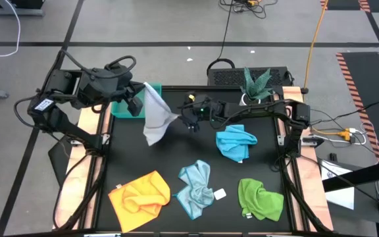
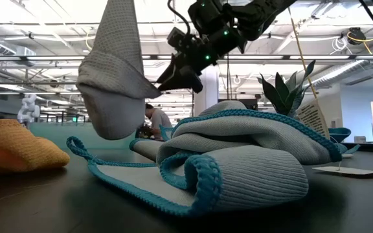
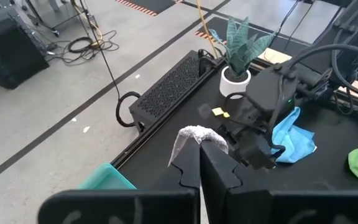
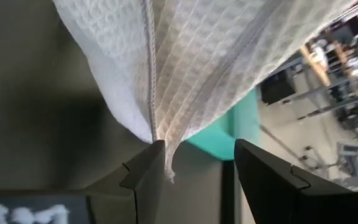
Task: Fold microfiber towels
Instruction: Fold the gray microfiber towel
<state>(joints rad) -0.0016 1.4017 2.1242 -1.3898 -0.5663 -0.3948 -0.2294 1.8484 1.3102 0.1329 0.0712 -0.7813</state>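
A white-grey towel (image 1: 154, 115) hangs over the table's far middle from my left gripper (image 1: 139, 100), which is shut on it. From the right, my right gripper (image 1: 185, 120) stands open at the towel's side corner (image 2: 153, 90). In the right wrist view the towel (image 4: 216, 56) hangs in front of the open fingers, and its corner comes down beside one fingertip (image 4: 151, 155). The bright blue towel (image 1: 235, 143), pale blue towel (image 1: 196, 189), yellow-orange towel (image 1: 140, 196) and green towel (image 1: 260, 199) lie crumpled on the black table. My left gripper pinches a bunched bit of the towel's top (image 3: 197, 133) between its two shut fingers; a small tuft sticks out past the fingertips. The towel hangs slack below, its bottom (image 2: 112, 133) clear of the table. My right gripper has the towel's corner (image 4: 159, 142) against one fingertip, with the jaws apart and nothing pinched.
A teal tray (image 1: 119, 107) sits at the far left under my left arm. A potted plant (image 1: 256, 84) and a black box (image 1: 237, 76) stand at the far edge. The pale blue towel (image 2: 238, 162) fills the low view's foreground.
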